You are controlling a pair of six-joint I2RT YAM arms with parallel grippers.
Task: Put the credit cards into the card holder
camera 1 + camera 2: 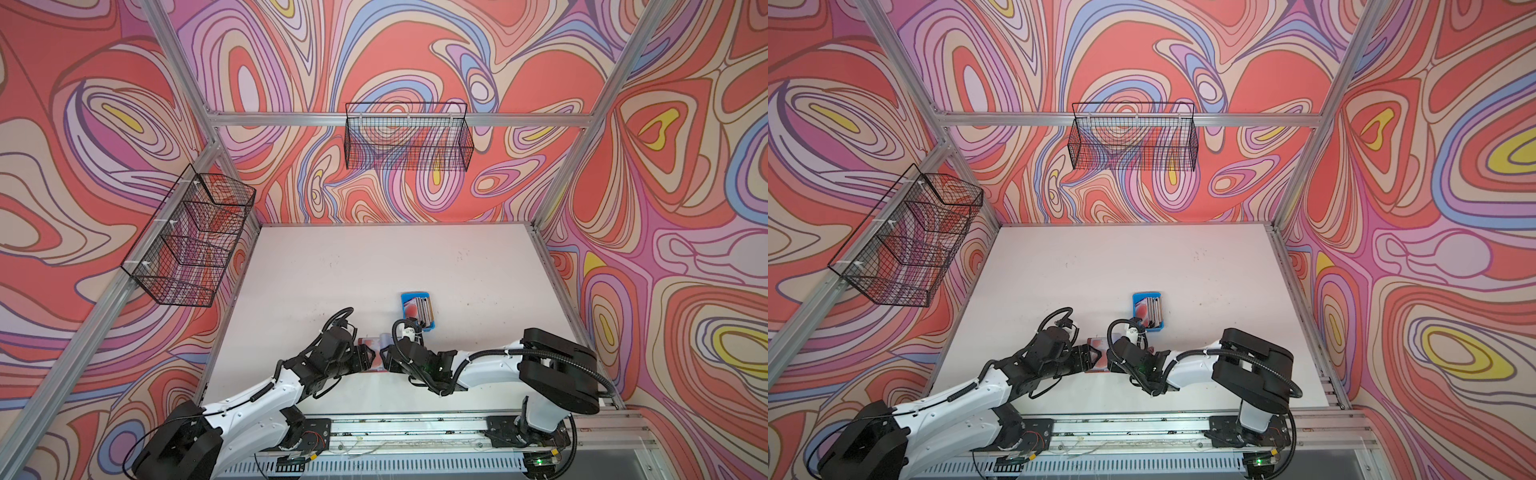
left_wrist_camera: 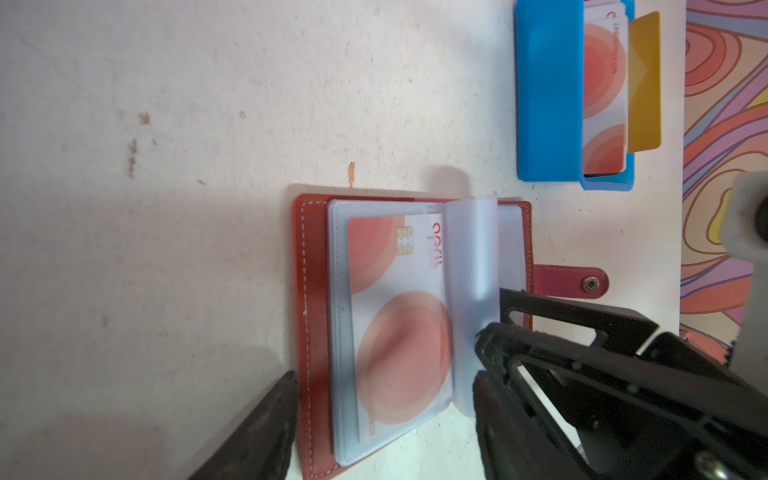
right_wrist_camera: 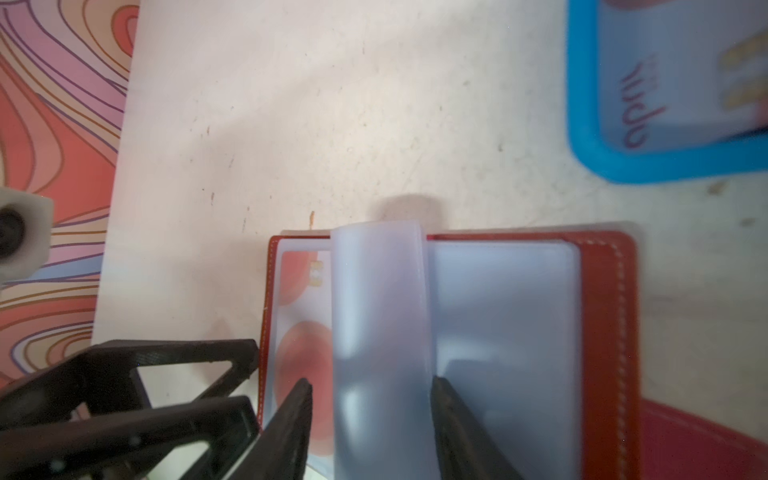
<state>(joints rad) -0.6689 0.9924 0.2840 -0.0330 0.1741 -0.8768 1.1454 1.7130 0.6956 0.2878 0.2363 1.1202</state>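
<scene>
Right gripper up close, 2 fingers bracketing 1 raised clear sleeve. Squeezing or just flanking it, cannot tell. Left gripper is released, spread wide over the open card holder, flat on the table. 1 red-circle card sits sleeved, and more credit cards stand in the blue tray nearby.

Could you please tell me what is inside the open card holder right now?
One white card with red circles sits in a sleeve of the card holder. A raised sleeve between the fingers of the right hand looks empty. Anything beneath these sleeves is covered.
</scene>
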